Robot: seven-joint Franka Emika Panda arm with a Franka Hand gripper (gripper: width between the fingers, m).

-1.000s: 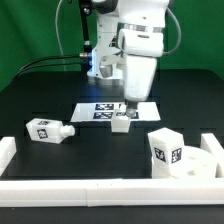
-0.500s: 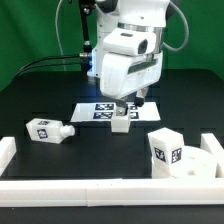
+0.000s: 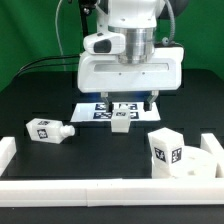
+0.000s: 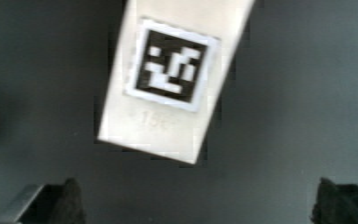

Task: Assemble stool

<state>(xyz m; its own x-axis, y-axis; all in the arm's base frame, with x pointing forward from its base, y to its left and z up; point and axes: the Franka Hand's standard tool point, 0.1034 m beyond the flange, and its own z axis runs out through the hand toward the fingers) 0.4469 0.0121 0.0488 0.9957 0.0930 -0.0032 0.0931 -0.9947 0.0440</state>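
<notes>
One leg [image 3: 121, 121] beside marker board [image 3: 90, 112]

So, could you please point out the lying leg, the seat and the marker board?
lying leg [image 3: 42, 128]: exterior view, its tagged face.
seat [image 3: 200, 160]: exterior view, its top face.
marker board [image 3: 88, 110]: exterior view, its exposed end.

The exterior view faces the arm [image 3: 130, 65] from across the table [image 3: 40, 105], slightly raised, at middling range. The wrist view looks down, close (fingers [image 4: 51, 205] at its edge), on a leg [image 4: 172, 90], seemingly shared by both views.
</notes>
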